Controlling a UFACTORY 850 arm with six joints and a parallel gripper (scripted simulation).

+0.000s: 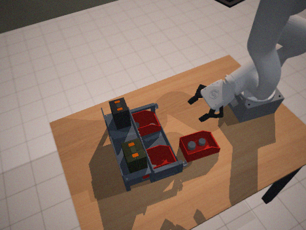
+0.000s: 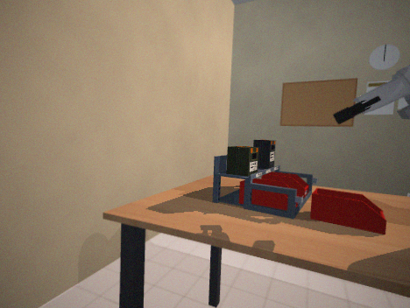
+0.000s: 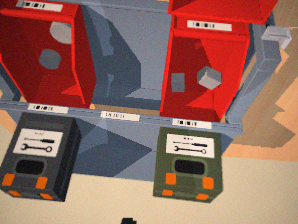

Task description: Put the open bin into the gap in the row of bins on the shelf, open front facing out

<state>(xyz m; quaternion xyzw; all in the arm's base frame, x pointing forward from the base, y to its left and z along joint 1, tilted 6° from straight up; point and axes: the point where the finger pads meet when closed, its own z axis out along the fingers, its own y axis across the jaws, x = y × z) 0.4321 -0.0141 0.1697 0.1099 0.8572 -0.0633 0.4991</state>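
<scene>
The loose red open bin (image 1: 199, 145) stands on the table just right of the shelf, with two grey round parts in it; it also shows in the side view (image 2: 348, 210) and at the top edge of the wrist view (image 3: 220, 7). The grey-blue shelf (image 1: 142, 143) holds two red bins (image 3: 45, 60) (image 3: 205, 75) with grey parts, and an empty gap (image 3: 127, 65) between them. My gripper (image 1: 203, 108) is open and empty, high in the air above and behind the loose bin, well apart from it. In the side view my gripper (image 2: 356, 109) hangs far above the table.
A black tool box (image 1: 119, 112) and a green tool box (image 1: 134, 155) stand on the shelf's upper board, above the bins. The arm's base (image 1: 258, 104) sits at the table's right back. The table edge runs close in front of the shelf.
</scene>
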